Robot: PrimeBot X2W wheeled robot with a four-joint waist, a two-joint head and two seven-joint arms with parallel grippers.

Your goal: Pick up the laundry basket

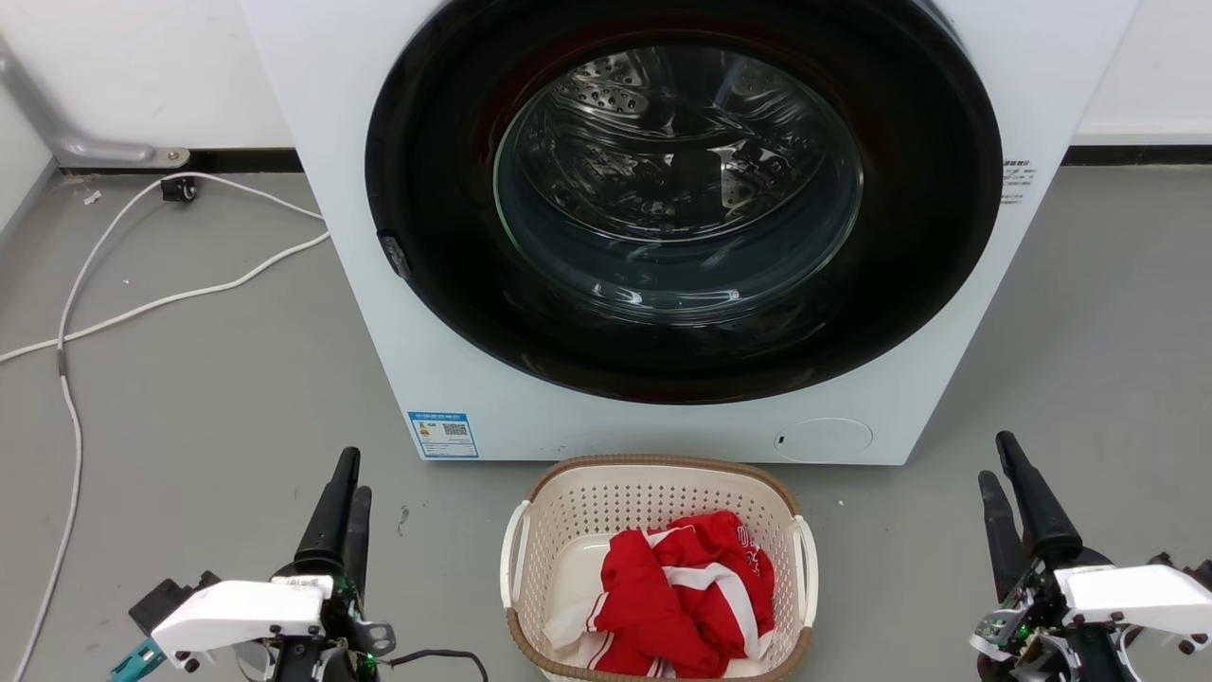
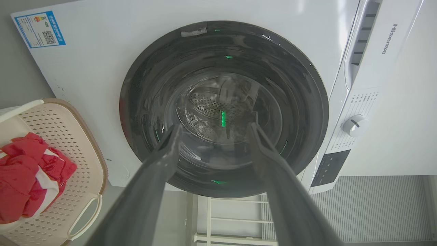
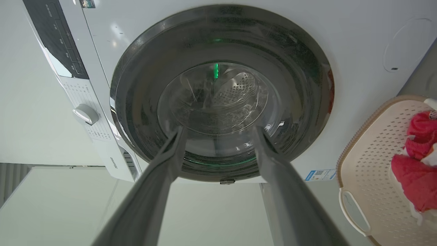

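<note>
The laundry basket [image 1: 606, 502] stands on the grey floor just in front of the washing machine, cream with a brown rim and a white handle on each side. A red and white garment [image 1: 686, 592] lies crumpled inside it. My left gripper [image 1: 356, 478] is open and holds nothing, well to the left of the basket and apart from it. My right gripper [image 1: 994, 459] is open too, farther off on the right side. The left wrist view has the basket [image 2: 68, 143] at its left edge beside my left gripper [image 2: 215, 125]. The right wrist view has the basket [image 3: 368, 164] at its right edge beside my right gripper [image 3: 218, 129].
A white front-loading washing machine [image 1: 398, 313] with a shut round glass door [image 1: 677, 180] rises directly behind the basket. White cables [image 1: 71, 398] trail over the floor at the far left. Bare grey floor lies on both sides of the basket.
</note>
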